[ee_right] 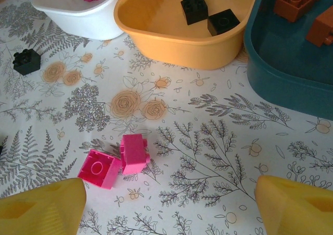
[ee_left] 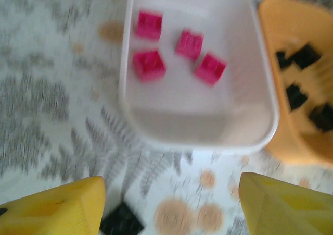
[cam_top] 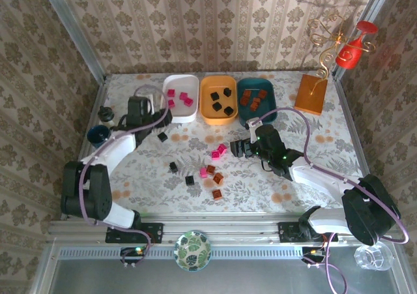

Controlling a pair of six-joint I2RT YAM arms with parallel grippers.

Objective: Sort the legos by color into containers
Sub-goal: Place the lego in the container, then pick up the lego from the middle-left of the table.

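Observation:
Three trays stand in a row at the back: white [cam_top: 186, 116] with several pink legos [ee_left: 149, 64], orange [cam_top: 218, 119] with black ones [ee_left: 304, 55], teal [cam_top: 242, 115] with brown ones [ee_right: 294, 0]. My left gripper [ee_left: 171, 209] hovers open and empty just in front of the white tray [ee_left: 197, 136], a black lego [ee_left: 120, 222] by its left finger. My right gripper [ee_right: 169, 203] is open low over the table, and two pink legos [ee_right: 134, 152] lie just ahead of its left finger. Loose black [cam_top: 173, 167], pink [cam_top: 203, 173] and brown [cam_top: 217, 193] legos lie mid-table.
A dark blue mug [cam_top: 98, 135] and a small jar [cam_top: 106, 115] sit at the left edge beside my left arm. An orange square stand with gold wire [cam_top: 311, 93] is at the back right. Patterned walls close in the table on three sides.

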